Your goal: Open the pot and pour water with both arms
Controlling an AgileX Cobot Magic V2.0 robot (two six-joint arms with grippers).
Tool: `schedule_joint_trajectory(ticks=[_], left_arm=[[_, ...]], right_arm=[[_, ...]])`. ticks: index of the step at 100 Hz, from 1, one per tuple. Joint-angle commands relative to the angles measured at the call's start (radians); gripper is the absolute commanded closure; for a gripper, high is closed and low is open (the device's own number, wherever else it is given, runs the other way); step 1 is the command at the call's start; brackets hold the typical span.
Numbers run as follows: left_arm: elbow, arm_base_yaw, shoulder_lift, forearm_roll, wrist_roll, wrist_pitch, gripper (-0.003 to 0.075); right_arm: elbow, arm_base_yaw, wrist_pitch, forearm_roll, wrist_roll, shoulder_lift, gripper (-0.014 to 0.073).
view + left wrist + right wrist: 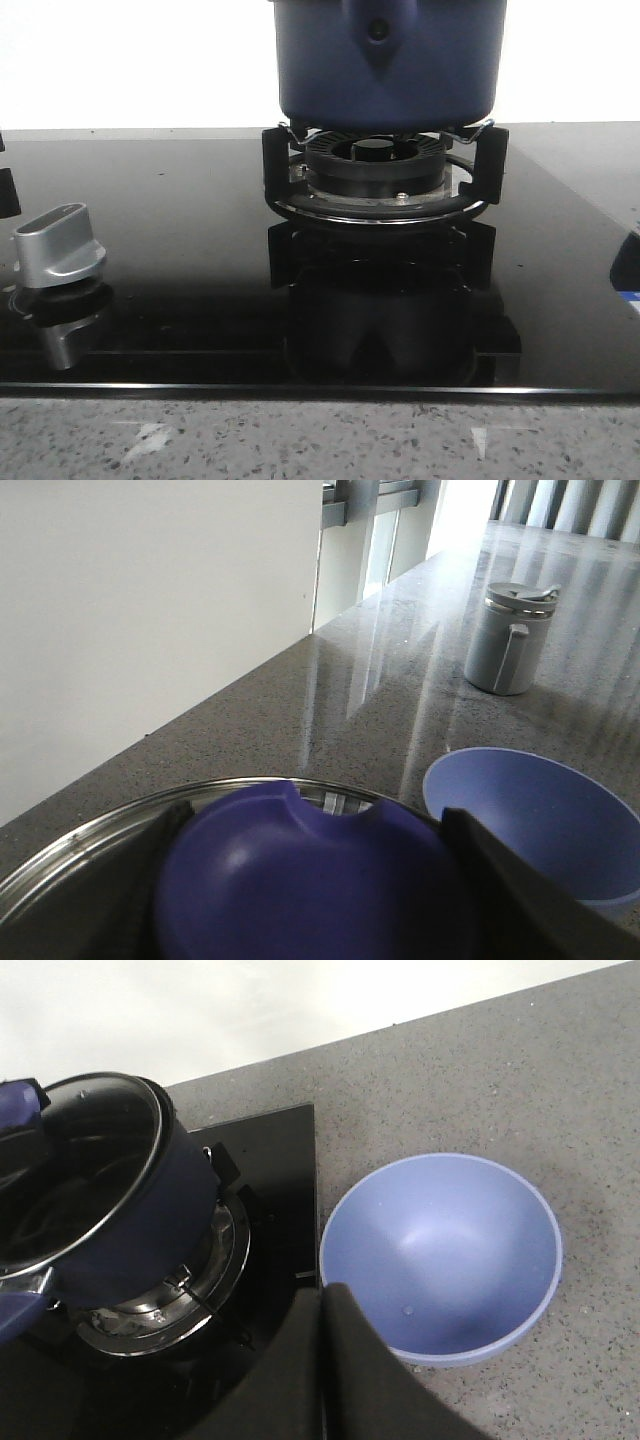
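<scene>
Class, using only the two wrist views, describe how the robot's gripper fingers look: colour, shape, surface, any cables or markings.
Left gripper: two dark grey, matte fingers, flat-sided wedges narrowing towards the tips, either side of the lid knob. Right gripper: black, smooth, tapering fingers. No cables or markings show; the front view shows neither arm.

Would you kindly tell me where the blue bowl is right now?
The blue bowl sits on the grey countertop just beside the black hob's edge, near the pot on its burner.
</scene>
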Motion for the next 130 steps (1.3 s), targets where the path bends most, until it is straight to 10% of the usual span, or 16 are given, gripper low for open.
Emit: schedule_joint_trajectory(ticks=[1,130], left_arm=[[-0.036,-0.006,-0.050,-0.097,0.006,-0.005,0.0424],[-0.036,-0.024,-0.046,-0.097,0.006,-0.019,0.0424]], right_arm=[[-0.022,0.002,-0.053,0.005,-0.010,0.003,0.0662],[-0.022,0.002,-0.058,0.008,-0.010,0.003,0.0662]])
